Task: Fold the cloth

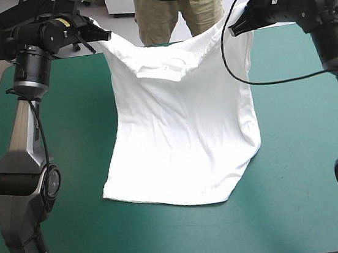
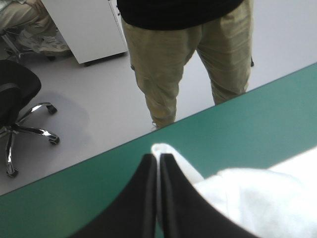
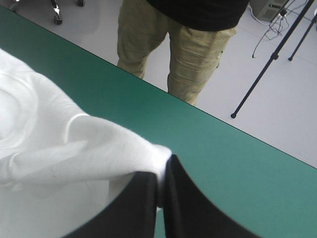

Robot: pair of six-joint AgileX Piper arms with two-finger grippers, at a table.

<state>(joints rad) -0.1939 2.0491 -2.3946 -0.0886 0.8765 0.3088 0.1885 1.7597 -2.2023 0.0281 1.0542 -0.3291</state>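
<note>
The white T-shirt (image 1: 184,124) hangs stretched between my two grippers near the table's far edge, its collar end up and its hem trailing on the teal-green cover toward the front. My left gripper (image 1: 101,33) is shut on the T-shirt's left shoulder corner. My right gripper (image 1: 235,27) is shut on the right shoulder corner. In the left wrist view the black fingers (image 2: 148,193) meet with a tip of the T-shirt (image 2: 247,198) pinched between them. In the right wrist view the fingers (image 3: 143,203) pinch a bunched fold of the T-shirt (image 3: 74,148).
The teal-green cover (image 1: 96,234) lies bare around the T-shirt on both sides and at the front. The table's far edge (image 2: 237,99) runs just ahead of both grippers.
</note>
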